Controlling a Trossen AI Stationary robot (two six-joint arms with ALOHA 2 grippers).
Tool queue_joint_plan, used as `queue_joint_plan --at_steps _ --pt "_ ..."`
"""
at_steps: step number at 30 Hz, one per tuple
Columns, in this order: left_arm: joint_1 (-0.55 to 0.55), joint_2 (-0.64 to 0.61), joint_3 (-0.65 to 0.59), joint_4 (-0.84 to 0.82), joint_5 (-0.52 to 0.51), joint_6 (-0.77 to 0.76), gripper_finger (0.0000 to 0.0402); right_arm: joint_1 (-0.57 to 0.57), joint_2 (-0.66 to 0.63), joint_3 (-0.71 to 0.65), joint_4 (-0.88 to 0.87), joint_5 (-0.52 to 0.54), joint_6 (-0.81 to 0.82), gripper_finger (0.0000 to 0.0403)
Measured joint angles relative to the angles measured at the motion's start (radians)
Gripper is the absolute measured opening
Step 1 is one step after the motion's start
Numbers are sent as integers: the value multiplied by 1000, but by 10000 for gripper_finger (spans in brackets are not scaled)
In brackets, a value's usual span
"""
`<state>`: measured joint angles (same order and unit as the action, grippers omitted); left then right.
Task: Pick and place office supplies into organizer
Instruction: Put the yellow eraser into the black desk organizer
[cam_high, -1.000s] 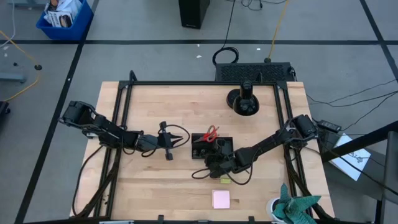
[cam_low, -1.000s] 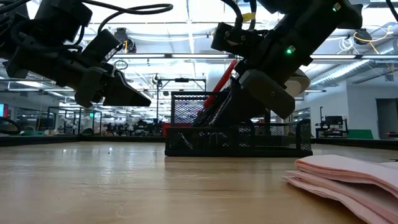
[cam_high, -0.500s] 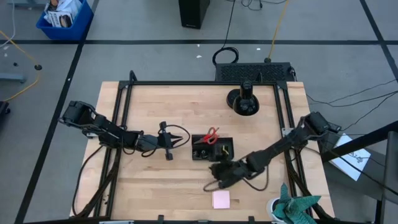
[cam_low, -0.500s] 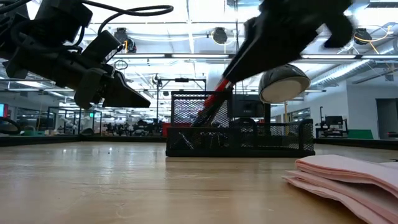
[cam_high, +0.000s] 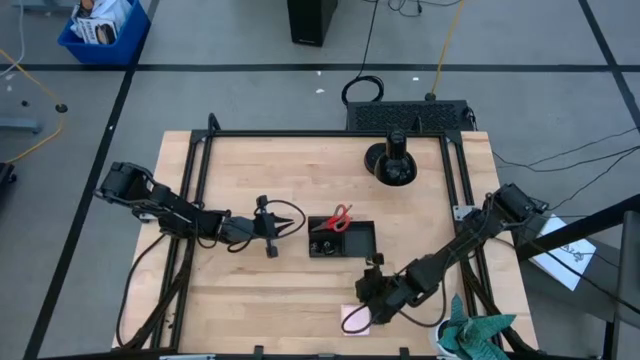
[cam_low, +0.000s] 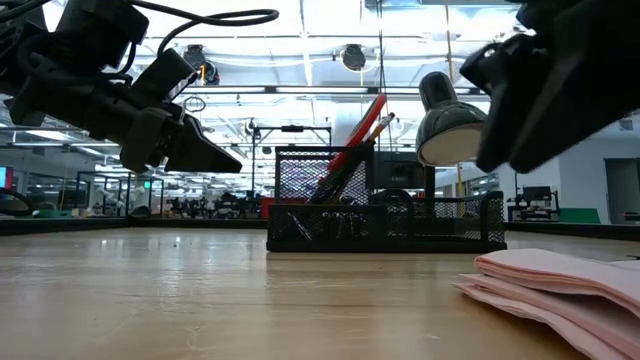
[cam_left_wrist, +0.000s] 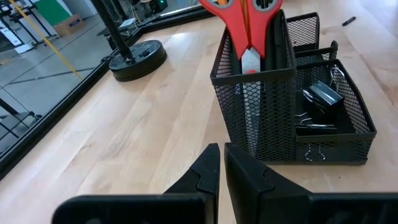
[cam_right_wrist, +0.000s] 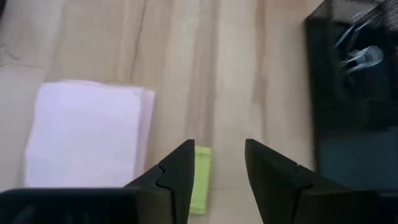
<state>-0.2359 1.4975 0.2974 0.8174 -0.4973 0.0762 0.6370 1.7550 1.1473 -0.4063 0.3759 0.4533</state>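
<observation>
The black mesh organizer (cam_high: 342, 240) stands mid-table, with red-handled scissors (cam_high: 340, 215) upright in its tall compartment and black binder clips (cam_left_wrist: 323, 96) in a low one. The pink sticky-note pad (cam_high: 355, 320) lies flat near the table's near edge, and the yellow-green eraser (cam_right_wrist: 200, 180) lies flat beside it. My right gripper (cam_right_wrist: 219, 149) hovers open above them, and one finger partly covers the eraser. My left gripper (cam_high: 290, 222) waits shut, clear of the table, just left of the organizer (cam_left_wrist: 286, 106).
A round black disc stand with a lamp (cam_high: 392, 165) sits toward the far right of the table. Teal-green cloth (cam_high: 470, 335) is bunched at the near right corner. Black frame rails (cam_high: 200, 200) run along the table's sides. Bare wood lies between the left gripper and the near edge.
My right gripper has drawn back from the organizer toward the table's near edge and now hangs over the pink pad and the eraser. The left arm has kept still.
</observation>
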Motion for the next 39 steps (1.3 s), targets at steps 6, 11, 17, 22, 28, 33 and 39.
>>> queue_joint_plan --at_steps 6,11,17,22,28,33,39 --pt "0 0 0 0 0 2 31 0 0 -41 24 -69 37 155" --pt "0 0 0 1 0 4 31 -1 0 -104 65 -118 109 171" --pt "0 0 0 1 0 2 31 0 0 -152 138 -118 140 178" --pt "0 0 0 1 0 2 31 0 1 -187 160 -118 165 178" --pt "0 0 0 -1 0 4 31 1 41 -200 214 -110 155 178" --pt "0 0 0 -1 0 4 31 1 69 -198 219 -103 156 178" --pt "0 0 0 -3 0 4 31 0 71 -198 215 -107 161 151"
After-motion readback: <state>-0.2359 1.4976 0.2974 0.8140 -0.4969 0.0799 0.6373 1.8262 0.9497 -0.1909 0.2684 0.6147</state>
